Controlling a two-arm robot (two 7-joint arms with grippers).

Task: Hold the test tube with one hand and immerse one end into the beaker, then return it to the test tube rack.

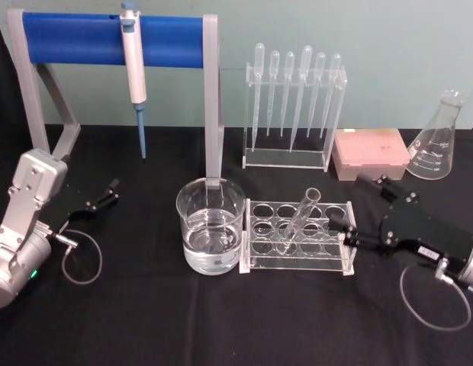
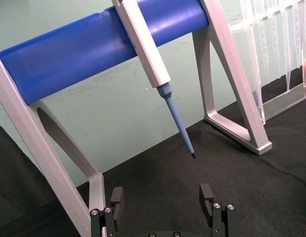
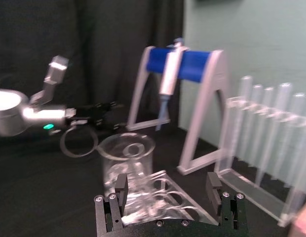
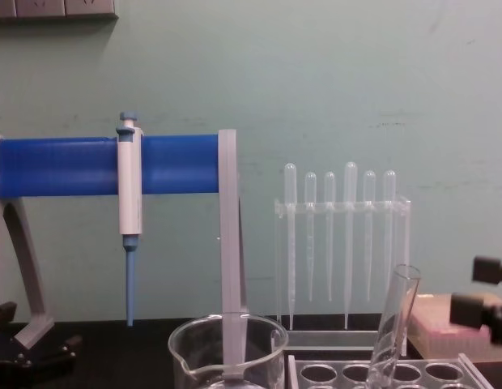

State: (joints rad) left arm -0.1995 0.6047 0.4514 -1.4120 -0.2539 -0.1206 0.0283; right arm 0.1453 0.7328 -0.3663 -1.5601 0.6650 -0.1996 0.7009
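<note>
The test tube leans tilted in the clear rack, its open rim up and to the right; the chest view shows the test tube rising out of the rack. The beaker stands just left of the rack with clear liquid in it. My right gripper is open at the rack's right end, a short way right of the tube and holding nothing. In the right wrist view its fingers frame the rack and the beaker. My left gripper rests open at the far left.
A grey stand with a blue bar holds a white-and-blue pipettor at the back left. Behind the rack is a pipette rack, then a pink tip box and a conical flask.
</note>
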